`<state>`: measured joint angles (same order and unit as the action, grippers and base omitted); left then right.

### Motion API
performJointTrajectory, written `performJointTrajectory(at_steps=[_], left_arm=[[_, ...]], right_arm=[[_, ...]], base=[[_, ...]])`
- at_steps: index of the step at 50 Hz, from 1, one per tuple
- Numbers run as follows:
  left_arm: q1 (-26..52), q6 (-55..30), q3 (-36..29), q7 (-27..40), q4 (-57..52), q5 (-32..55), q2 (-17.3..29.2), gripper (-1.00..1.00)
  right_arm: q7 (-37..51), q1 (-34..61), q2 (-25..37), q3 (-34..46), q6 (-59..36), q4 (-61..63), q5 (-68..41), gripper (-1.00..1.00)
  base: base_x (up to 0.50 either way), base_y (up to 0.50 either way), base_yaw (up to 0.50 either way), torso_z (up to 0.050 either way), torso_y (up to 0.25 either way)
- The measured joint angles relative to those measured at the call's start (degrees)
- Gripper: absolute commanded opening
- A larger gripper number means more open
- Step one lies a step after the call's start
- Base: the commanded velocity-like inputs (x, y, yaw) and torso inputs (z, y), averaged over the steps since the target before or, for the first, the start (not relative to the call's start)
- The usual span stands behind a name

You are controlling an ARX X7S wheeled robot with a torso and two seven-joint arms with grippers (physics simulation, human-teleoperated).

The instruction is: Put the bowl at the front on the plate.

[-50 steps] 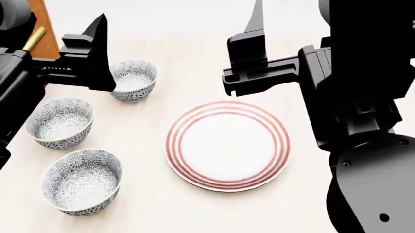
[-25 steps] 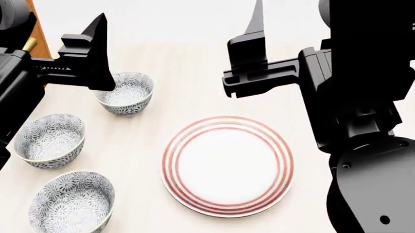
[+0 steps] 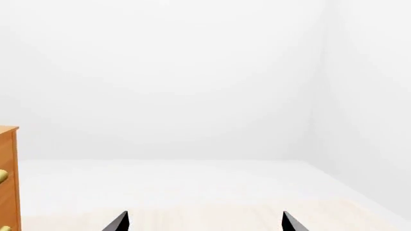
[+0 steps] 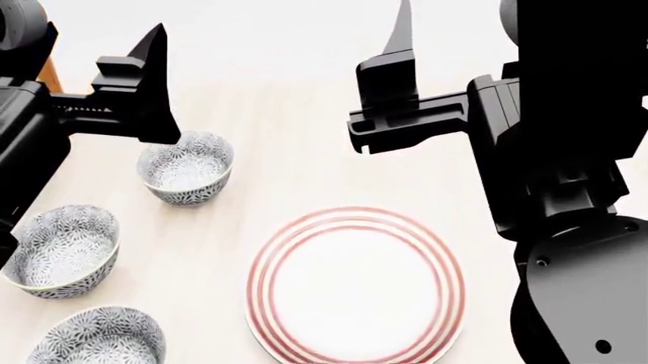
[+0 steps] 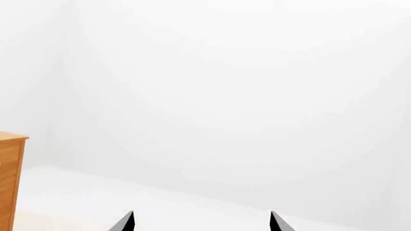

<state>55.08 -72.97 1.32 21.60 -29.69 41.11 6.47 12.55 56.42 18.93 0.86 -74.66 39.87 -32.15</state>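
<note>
Head view: three small, deep bowls, white with a dense grey-blue floral pattern inside and out, stand in a column down the left side of a pale wooden table (image 4: 303,136). The bowl at the front (image 4: 96,340) is nearest the robot, cut off by the lower edge of the picture. A middle bowl (image 4: 63,249) sits just behind it, and a far bowl (image 4: 185,167) stands further back. To their right, apart from all three, lies the plate (image 4: 357,284), wide, flat and white, with concentric red rings near its rim; nothing rests on it. Both black arms are raised above the table. The left gripper (image 4: 154,83) hangs over the far bowl's rim, partly hiding it. The right gripper (image 4: 397,72) hangs beyond the plate. A sliver of an orange-brown cabinet (image 4: 48,74) shows at the far left.

Left wrist view: the two dark fingertips (image 3: 118,222) of the left gripper (image 3: 202,224) stand well apart with nothing between them. Beyond them are the pale table edge (image 3: 218,214), a white floor and white walls, and a wooden cabinet with brass knobs (image 3: 8,180).

Right wrist view: the right gripper (image 5: 200,222) also shows two separated fingertips (image 5: 277,222), holding nothing, against plain white walls, with the same cabinet's corner (image 5: 9,168).
</note>
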Motion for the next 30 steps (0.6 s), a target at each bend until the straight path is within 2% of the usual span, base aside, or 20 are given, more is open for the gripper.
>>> performJointTrajectory(at_steps=[20, 30], left_arm=[[-0.5, 1.0, -0.5, 0.9, 0.4, 1.0, 0.7, 1.00], [-0.5, 0.0, 0.4, 2.0, 1.2, 2.3, 0.5, 1.00]], right_arm=[[0.5, 0.0, 0.2, 0.0, 0.3, 0.0, -0.6, 1.00], [0.6, -0.2, 0.5, 0.3, 0.9, 0.0, -0.7, 1.00]], base=[[0.17, 0.00, 0.00, 0.000, 0.001], [0.00, 0.00, 0.00, 0.000, 0.000]])
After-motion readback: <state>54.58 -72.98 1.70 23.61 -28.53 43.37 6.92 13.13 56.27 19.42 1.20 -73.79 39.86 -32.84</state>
